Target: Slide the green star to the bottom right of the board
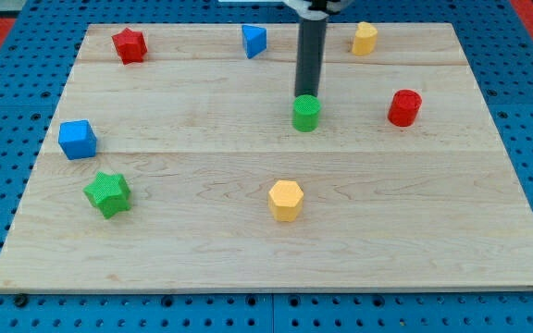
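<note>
The green star is seen near the left edge of the wooden board, well apart from my tip, toward the view's left and bottom of it. No jaws are carried by the arm: it ends in a straight dark rod, so nothing is gripped and no open or closed state can be reported. My tip is placed at the top edge of the green cylinder, just behind it toward the view's top; whether the two actually touch cannot be told.

Relative to my tip, the other blocks are placed as follows. The red cylinder is found to the view's right, at about the same height in the view. The yellow hexagonal block is seen toward the view's bottom, slightly to the left, between my tip and the board's lower edge. The blue cube is set far to the view's left and a little lower, just above the green star. The red star is seen far to the upper left, near the board's top edge. The blue block, of a wedge-like shape, is found just to the upper left, beside the rod's shaft. The yellow block is seen to the upper right, also near the top edge.

The board is laid on a blue perforated surface.
</note>
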